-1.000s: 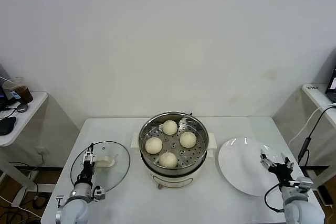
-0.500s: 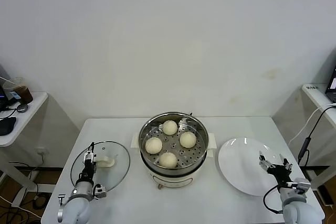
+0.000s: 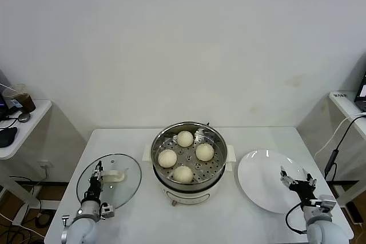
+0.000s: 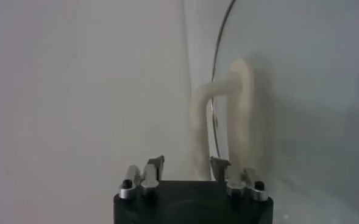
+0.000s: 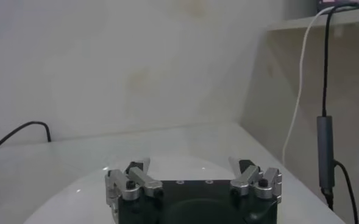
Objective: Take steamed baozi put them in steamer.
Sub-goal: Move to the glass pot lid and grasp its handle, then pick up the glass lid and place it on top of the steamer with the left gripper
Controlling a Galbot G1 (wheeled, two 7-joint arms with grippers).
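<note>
Four steamed baozi [image 3: 185, 156] sat inside the steamer [image 3: 189, 161] — the white plate [image 3: 260, 181] bare — while the right hand [image 3: 297, 183], released, had drawn back low over the plate's near edge and the left hand [image 3: 95, 175], also released, hovered above the glass lid [image 3: 110, 179], indicating loading complete.

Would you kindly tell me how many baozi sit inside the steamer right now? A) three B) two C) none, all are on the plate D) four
D: the head view shows four steamed baozi resting on the perforated tray of the steamer, while the white plate holds none.
</note>
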